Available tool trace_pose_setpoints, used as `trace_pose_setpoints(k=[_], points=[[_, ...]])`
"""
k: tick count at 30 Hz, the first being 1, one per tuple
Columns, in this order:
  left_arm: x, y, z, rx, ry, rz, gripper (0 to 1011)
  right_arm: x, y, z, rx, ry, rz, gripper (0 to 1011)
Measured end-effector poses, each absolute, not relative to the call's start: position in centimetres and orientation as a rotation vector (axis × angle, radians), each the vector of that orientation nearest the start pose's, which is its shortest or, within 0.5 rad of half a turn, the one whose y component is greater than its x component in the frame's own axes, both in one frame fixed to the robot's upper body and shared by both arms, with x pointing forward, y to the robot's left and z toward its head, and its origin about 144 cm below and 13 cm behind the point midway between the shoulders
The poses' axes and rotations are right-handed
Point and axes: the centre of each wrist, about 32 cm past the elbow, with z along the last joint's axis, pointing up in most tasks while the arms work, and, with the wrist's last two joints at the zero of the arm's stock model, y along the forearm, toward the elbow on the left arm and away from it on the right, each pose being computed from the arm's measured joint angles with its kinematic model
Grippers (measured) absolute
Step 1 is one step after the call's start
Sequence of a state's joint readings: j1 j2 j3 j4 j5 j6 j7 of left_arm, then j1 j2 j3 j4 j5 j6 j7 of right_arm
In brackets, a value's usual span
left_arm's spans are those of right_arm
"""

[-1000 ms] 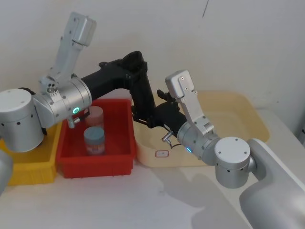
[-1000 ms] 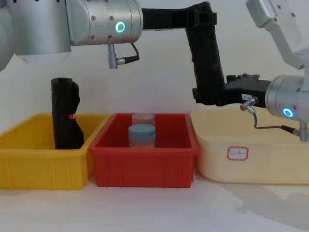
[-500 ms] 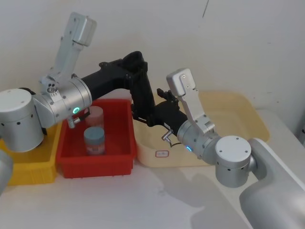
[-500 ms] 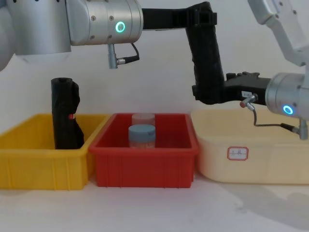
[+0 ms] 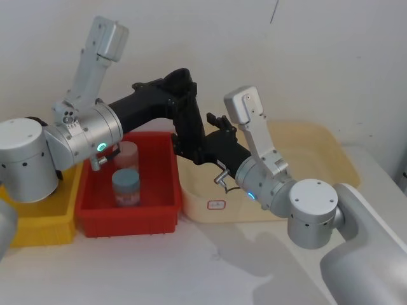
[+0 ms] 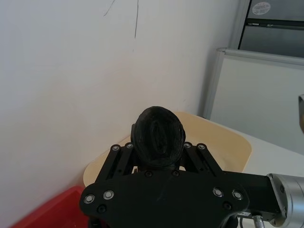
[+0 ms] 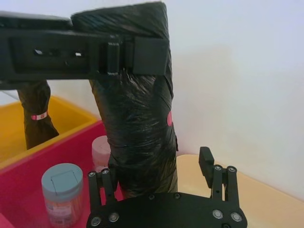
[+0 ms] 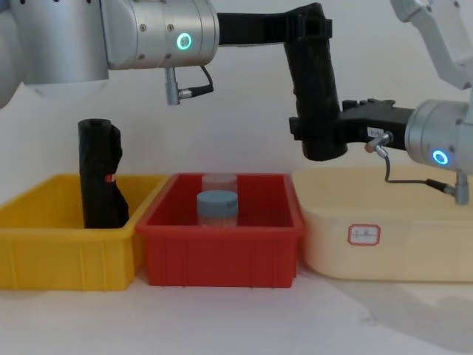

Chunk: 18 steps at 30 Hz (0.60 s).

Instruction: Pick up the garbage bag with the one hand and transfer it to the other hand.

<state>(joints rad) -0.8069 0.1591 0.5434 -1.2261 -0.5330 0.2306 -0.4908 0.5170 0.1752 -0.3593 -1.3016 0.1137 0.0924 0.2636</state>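
The garbage bag is a black roll hanging upright above the seam between the red bin and the beige tray. My left gripper, on the green-ringed arm, is shut on the bag's top end. My right gripper, on the blue-ringed arm, reaches in from the right at the bag's lower part. In the right wrist view the garbage bag stands between that gripper's fingers, which are open, one finger clear of the bag. The left wrist view looks down on the bag's end.
A second black bag stands upright in the yellow bin at the left. Two jars sit in the red bin. The beige tray lies below my right arm. A white wall is close behind.
My right gripper has risen and moved a little left, closer around the bag's lower part. My left gripper and the bag have stayed still.
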Motion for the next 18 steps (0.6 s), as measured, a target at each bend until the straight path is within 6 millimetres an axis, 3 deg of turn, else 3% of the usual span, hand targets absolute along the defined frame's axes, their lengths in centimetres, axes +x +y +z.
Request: trace_pose_setpoints(k=[6, 18], points=[[62.09, 13.47, 133.39, -0.066, -0.037, 0.610, 371, 58.19, -18.43, 124.31, -0.085, -0.216, -1.028, 945], [62.09, 13.45, 133.40, -0.067, -0.037, 0.610, 371, 58.04, -18.35, 124.47, -0.075, -0.218, -1.021, 604]])
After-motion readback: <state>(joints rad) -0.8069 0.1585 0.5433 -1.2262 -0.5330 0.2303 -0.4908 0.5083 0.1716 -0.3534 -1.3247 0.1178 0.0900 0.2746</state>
